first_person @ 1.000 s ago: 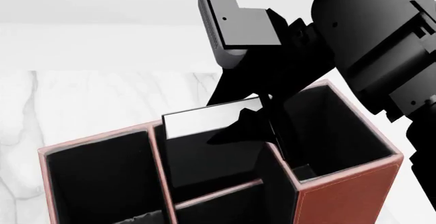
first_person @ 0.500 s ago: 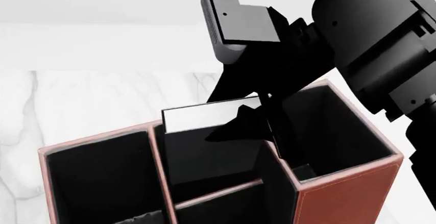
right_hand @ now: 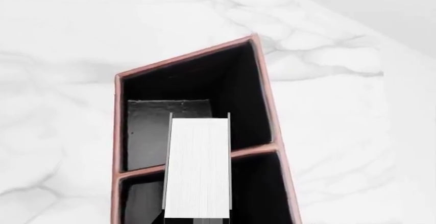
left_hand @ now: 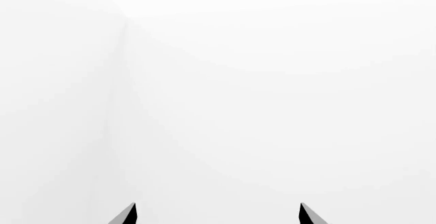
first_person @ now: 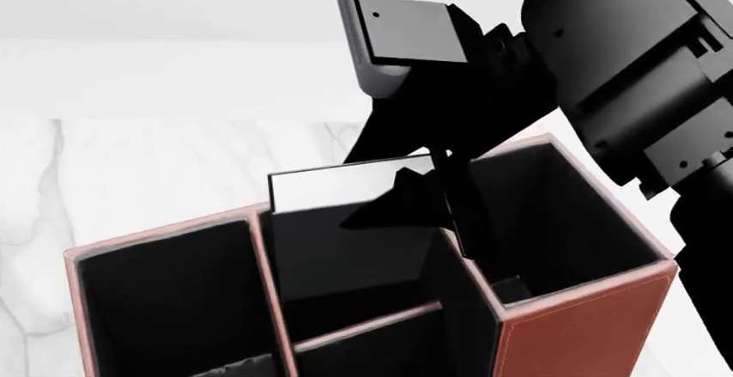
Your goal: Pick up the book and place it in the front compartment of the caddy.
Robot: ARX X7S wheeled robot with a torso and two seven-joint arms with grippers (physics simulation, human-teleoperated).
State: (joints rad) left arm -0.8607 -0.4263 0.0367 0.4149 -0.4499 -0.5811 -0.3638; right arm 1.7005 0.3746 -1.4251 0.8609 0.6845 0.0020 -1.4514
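Note:
The reddish-brown caddy [first_person: 584, 325] with pale rims and black lining fills the lower head view. My right gripper [first_person: 430, 192] reaches down from the upper right and is shut on the black book [first_person: 343, 252]. The book's white page edge [first_person: 332, 188] stands just above the rim, and its lower part is inside the caddy's middle cell. In the right wrist view the page edge [right_hand: 197, 168] lies over a thin divider between two cells of the caddy [right_hand: 184, 60]. My left gripper [left_hand: 218, 215] is open and empty and faces blank white; it is out of the head view.
The caddy stands on a white marble table [first_person: 137, 162]. A tall cell [first_person: 550, 222] lies right of the book and a wide cell [first_person: 160, 300] lies left. My bulky right arm [first_person: 641, 59] hangs over the caddy's right side.
My right gripper has moved slightly up and to the left in the head view with the book. The book's white edge now sits a little higher above the rim.

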